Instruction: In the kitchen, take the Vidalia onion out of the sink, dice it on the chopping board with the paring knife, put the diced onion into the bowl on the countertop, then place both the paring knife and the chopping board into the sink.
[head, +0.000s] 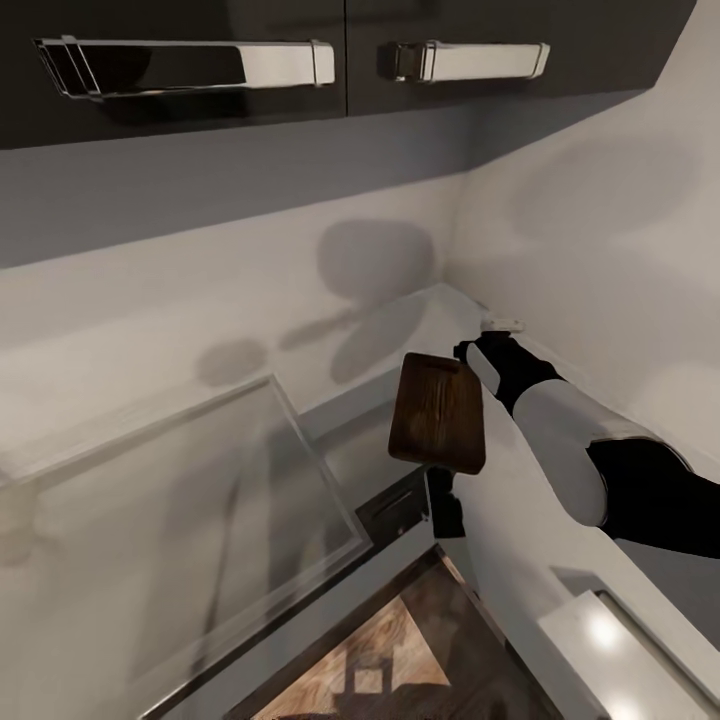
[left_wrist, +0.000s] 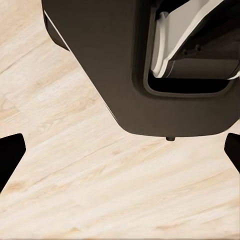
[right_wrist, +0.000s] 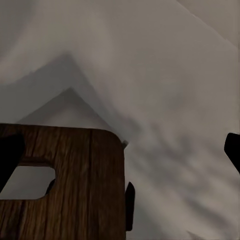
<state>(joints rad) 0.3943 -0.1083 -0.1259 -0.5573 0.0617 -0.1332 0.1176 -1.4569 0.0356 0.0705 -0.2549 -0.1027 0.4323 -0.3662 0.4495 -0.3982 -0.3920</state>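
Observation:
The dark brown chopping board (head: 437, 412) hangs tilted in the air over the edge of the pale grey countertop (head: 420, 320), just in front of my right arm (head: 560, 430). In the right wrist view the board's slot-handle end (right_wrist: 75, 170) lies face-on beyond my right gripper (right_wrist: 120, 155). That gripper's fingertips stand wide apart, one of them (right_wrist: 9, 157) overlapping the board by the slot; I cannot tell if it touches. My left gripper (left_wrist: 120, 150) is open and empty above the plank floor (left_wrist: 100, 190). The onion, paring knife, bowl and sink are out of view.
Dark wall cabinets with chrome bar handles (head: 190, 65) hang overhead. A pale glassy rectangular panel (head: 180, 520) lies at the lower left. A small white object (head: 502, 322) sits in the counter's corner. My dark base (left_wrist: 125, 65) stands on the floor.

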